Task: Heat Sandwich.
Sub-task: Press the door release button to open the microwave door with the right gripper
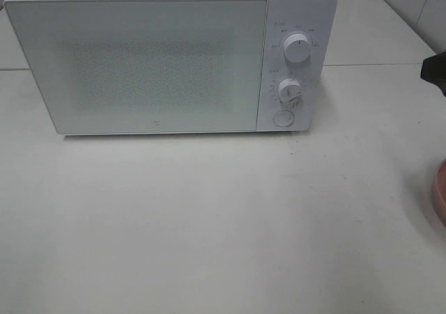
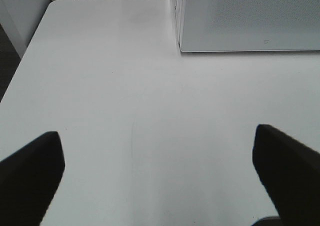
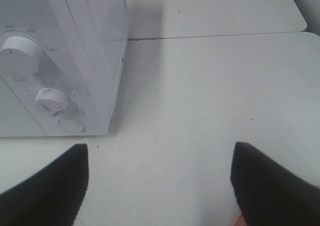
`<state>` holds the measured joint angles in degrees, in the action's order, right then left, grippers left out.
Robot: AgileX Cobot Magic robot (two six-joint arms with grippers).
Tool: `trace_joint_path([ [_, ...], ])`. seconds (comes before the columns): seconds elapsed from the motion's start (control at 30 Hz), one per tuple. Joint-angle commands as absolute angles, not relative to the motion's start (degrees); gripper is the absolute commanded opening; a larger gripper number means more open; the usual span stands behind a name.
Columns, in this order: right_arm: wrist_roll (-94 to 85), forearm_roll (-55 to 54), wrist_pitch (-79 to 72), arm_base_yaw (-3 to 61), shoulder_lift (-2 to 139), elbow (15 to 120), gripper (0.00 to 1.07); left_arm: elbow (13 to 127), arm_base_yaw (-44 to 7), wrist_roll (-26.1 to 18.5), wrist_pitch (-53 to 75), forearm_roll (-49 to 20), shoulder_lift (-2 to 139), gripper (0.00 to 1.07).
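Evidently left jaws and right jaws both gape wide, empty, over the table. Sandwich out of view, axis unknown; pink plate at the table's right edge lies nearest the right jaws.

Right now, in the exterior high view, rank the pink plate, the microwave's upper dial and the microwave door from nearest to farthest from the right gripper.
1. Pink plate, at the view's right edge, below the right gripper.
2. Upper dial, on the microwave's right end.
3. Microwave door, left of the dial.
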<state>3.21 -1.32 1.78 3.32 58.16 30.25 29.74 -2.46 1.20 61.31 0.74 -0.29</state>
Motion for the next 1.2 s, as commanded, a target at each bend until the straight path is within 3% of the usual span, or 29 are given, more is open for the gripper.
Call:
trace_joint_path([
  [0.03, 3.1, -1.1, -3.9, 3.1, 61.0, 30.5, 0.76, 29.6, -2.4, 1.1, 61.3, 0.9, -1.6, 0.98],
  [0.57, -3.6, -5.3, -37.8, 3.5, 70.0, 19.7, 0.75, 29.6, -2.4, 1.1, 61.3, 0.9, -1.6, 0.98],
  [0.73, -4.0, -8.0, -40.9, 5.1, 70.6, 18.3, 0.75, 29.6, -2.4, 1.1, 61.3, 0.9, -1.6, 0.98],
  [1.2, -16.1, -26.2, -55.9, 23.1, 81.1, 15.6, 0.75, 29.6, -2.4, 1.1, 61.3, 0.9, -1.6, 0.98],
])
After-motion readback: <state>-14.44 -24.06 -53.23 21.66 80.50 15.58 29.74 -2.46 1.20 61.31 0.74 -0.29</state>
